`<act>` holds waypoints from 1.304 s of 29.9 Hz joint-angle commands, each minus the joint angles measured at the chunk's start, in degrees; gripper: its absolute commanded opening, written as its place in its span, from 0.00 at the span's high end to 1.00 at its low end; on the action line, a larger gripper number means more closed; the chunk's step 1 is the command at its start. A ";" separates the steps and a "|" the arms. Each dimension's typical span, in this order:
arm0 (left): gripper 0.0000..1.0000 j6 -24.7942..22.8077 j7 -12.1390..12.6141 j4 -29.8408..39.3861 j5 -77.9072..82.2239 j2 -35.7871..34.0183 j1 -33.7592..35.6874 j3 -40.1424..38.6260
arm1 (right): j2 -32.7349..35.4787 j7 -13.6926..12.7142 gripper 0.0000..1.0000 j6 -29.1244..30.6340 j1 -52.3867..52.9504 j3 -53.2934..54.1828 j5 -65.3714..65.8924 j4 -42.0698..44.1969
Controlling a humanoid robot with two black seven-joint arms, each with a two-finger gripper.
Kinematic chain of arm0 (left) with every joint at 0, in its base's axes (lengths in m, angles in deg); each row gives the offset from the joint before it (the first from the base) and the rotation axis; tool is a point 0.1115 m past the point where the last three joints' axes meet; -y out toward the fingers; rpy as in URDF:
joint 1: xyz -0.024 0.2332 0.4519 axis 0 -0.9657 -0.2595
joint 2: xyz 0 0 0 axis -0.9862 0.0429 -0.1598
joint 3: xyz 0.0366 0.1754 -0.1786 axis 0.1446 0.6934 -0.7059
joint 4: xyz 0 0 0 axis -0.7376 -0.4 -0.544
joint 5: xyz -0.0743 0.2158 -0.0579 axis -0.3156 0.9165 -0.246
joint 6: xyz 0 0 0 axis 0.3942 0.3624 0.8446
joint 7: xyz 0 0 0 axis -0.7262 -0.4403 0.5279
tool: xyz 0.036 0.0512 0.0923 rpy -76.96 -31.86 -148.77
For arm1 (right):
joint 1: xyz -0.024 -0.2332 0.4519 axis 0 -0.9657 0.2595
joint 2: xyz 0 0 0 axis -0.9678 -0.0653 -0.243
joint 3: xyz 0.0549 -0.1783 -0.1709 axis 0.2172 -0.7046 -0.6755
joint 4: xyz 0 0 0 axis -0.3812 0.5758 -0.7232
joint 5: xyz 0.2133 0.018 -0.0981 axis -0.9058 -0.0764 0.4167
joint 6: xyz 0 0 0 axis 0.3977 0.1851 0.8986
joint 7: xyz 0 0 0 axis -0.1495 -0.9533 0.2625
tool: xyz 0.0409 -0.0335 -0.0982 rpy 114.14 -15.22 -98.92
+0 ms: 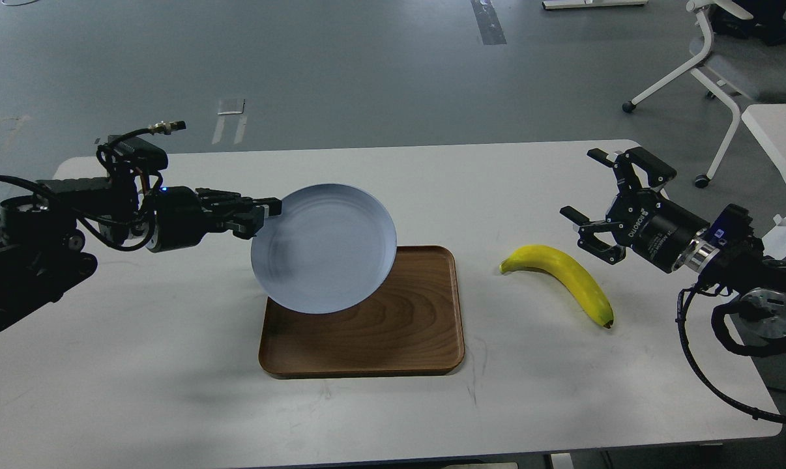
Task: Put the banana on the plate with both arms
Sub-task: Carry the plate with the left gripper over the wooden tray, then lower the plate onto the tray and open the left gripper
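Observation:
My left gripper (266, 212) is shut on the left rim of the pale blue-grey plate (324, 247). It holds the plate in the air, tilted toward me, over the upper left part of the wooden tray. The yellow banana (566, 277) lies on the white table right of the tray, stem end to the left, dark tip at the lower right. My right gripper (595, 205) is open and empty, hovering just above and right of the banana without touching it.
A rectangular brown wooden tray (393, 332) sits at the table's (171, 378) middle. A white office chair (725, 71) and another white table edge (781, 140) stand beyond the right side.

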 commanded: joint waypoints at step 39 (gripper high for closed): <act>0.00 -1.58 0.00 -22.12 -1.15 22.14 1.06 7.90 | 2.93 0.00 0.00 0.00 -0.94 0.02 0.00 -0.44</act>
